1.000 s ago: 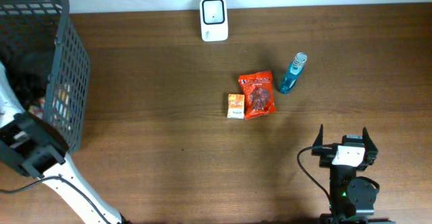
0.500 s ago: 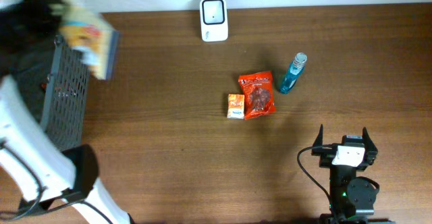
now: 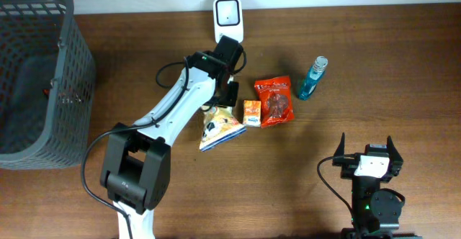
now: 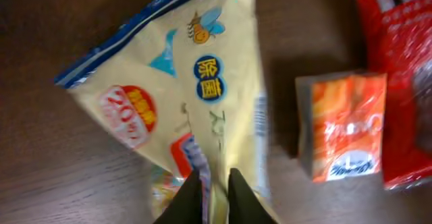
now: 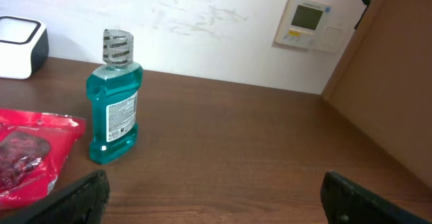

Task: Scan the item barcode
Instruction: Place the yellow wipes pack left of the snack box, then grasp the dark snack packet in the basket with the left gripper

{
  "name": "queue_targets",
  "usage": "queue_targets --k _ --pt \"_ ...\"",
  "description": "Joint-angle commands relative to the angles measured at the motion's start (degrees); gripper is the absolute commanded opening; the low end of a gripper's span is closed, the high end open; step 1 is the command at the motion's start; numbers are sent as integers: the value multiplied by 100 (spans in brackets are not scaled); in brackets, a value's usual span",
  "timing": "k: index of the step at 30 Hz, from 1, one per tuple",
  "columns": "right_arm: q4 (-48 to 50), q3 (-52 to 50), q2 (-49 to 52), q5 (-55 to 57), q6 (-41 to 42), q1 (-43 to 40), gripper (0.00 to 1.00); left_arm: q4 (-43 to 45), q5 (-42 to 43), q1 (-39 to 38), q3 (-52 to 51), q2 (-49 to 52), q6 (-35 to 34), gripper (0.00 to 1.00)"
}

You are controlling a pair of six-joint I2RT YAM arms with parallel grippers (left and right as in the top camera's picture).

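The left arm [image 3: 180, 106] reaches from its base at the near left edge of the desk [image 3: 403, 66] diagonally toward the middle, with the elbow low and the wrist bent downward; the left claw [image 4: 210, 196] points down over the yellow snack bag [image 3: 220, 126]; its two dark fingers [image 4: 189, 197] stand close together with a narrow strip of the bag between them, and I cannot tell if they still pinch it firmly or are just starting to open; the bag hangs from the fingers, just beside the small orange box [image 3: 251, 113] and near the red packet [image 3: 275, 101]; the white scanner [image 3: 229, 19] stands at the far edge, apart from the bag; the right arm is folded at the near right edge, and the right claw [image 3: 366, 149] is spread wide and grasps nothing, facing the blue bottle [image 5: 115, 106].
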Motion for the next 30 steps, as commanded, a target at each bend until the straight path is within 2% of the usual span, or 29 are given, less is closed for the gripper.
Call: queue_targets --k 1,3,5,7,9,10,11,12,15,16,18,19,21,26,30 --pt "-28 -42 -37 50 24 35 98 44 -103 -13 -35 -87 -275 53" --pt "-28 -42 -37 50 24 35 98 68 251 -26 4 -87 -273 72" --pt "-28 -42 -37 50 24 35 98 -138 522 17 442 -184 -271 71" --pt "-28 -42 -37 50 24 35 98 -831 474 310 1655 -608 -267 72" --pt "-28 -42 -37 50 24 35 99 -1342 278 691 2684 -966 -111 79" --pt "-28 -42 -37 50 24 35 98 -1663 -76 1075 3318 -1259 -70 82" --pt "-28 -42 -37 50 24 35 98 -1764 -229 1364 3574 -1440 -74 86" --pt "-28 -42 -37 50 24 35 98 -1777 -236 1963 3746 -1746 -87 100" --pt "-28 -42 -37 50 24 35 99 -1718 -238 3526 3746 -2107 -883 99" --pt "-28 -42 -37 50 24 35 98 -1714 -238 4378 3731 -2068 -1482 99" --pt "-28 -42 -37 52 24 35 98 -1690 -238 5515 3731 -1766 -2277 99" --pt "-28 -42 -37 50 24 35 98 -1683 -232 5775 3731 -1578 -2295 99" --pt "-28 -42 -37 50 24 35 98 -1679 -232 6035 3731 -1025 -2291 99" --pt "-28 -42 -37 50 24 35 99 -1976 319 6043 3731 424 -2293 99" --pt "-28 -42 -37 50 24 35 99 -1993 398 6037 3729 1252 -2293 99"
